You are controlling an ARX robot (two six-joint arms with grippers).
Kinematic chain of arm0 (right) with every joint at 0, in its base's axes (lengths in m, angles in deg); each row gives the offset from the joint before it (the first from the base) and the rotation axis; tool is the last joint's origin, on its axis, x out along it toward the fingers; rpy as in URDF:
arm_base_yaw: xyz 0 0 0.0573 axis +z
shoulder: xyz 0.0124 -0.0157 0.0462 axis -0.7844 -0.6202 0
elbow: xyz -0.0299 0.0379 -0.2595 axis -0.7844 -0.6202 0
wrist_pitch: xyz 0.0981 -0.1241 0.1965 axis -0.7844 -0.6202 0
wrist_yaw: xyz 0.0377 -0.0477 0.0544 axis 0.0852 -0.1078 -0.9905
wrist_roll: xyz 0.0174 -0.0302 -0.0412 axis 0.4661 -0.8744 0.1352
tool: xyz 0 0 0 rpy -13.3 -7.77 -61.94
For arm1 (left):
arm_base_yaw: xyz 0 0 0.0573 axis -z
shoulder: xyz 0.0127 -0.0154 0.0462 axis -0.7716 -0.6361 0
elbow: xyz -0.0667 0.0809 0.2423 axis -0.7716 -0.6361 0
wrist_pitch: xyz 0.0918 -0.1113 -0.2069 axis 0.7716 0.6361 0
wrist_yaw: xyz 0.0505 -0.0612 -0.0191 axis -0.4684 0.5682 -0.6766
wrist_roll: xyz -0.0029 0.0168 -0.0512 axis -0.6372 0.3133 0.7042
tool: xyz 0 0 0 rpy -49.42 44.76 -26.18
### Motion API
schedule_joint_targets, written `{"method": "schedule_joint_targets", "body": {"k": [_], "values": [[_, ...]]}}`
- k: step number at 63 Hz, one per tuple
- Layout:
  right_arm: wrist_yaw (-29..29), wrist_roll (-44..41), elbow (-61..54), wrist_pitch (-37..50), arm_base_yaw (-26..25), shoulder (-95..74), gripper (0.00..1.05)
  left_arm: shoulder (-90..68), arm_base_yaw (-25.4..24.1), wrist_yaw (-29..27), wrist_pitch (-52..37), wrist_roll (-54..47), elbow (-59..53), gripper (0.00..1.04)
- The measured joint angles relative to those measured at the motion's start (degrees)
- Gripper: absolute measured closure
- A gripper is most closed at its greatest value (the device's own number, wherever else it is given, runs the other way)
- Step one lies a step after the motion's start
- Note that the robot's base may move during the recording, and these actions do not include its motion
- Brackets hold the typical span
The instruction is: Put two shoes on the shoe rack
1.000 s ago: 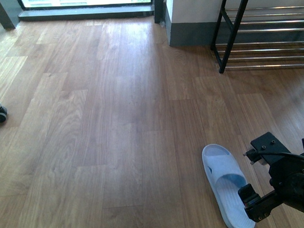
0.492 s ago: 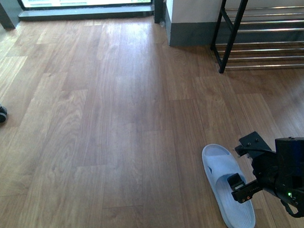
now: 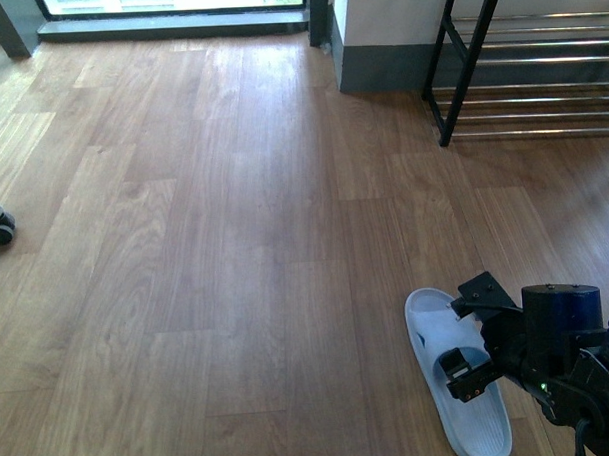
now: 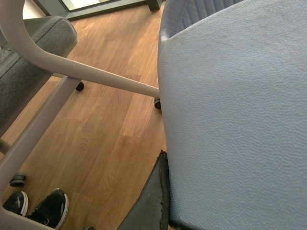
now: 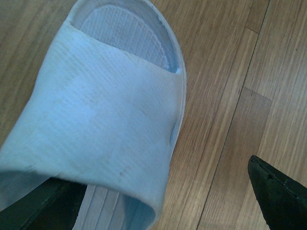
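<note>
The right tool [image 3: 470,334] is held spread astride the pale blue slide [image 3: 429,327]. The left tool is shut.

No writing, brand or number can be read on the slide [image 3: 433,329], shoe rack [image 3: 468,64] or floor [image 3: 235,240].

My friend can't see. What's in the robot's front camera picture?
The robot's right gripper hangs open over a pale blue slide lying on the wooden floor, bottom right. A black shoe rack with shiny rods stands further back, top right.
</note>
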Motion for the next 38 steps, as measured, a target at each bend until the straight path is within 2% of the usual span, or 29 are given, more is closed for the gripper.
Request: {"method": "schedule_joint_targets", "body": {"k": [9,14,20,38], "values": [[1.4,-2.3,4.3,0.4,-1.5,-3.6,0.11,0.0,0.0,0.0,0.0,0.0,0.0,1.03],[1.6,-3.0,5.4,0.8,-2.3,-4.7,0.28,0.0,0.0,0.0,0.0,0.0,0.0,1.03],[2.0,-3.1,5.8,0.9,-2.5,-5.0,0.42,0.0,0.0,0.0,0.0,0.0,0.0,1.03],[3.1,-2.9,4.6,2.1,-2.4,-5.3,1.03,0.0,0.0,0.0,0.0,0.0,0.0,1.03]]}}
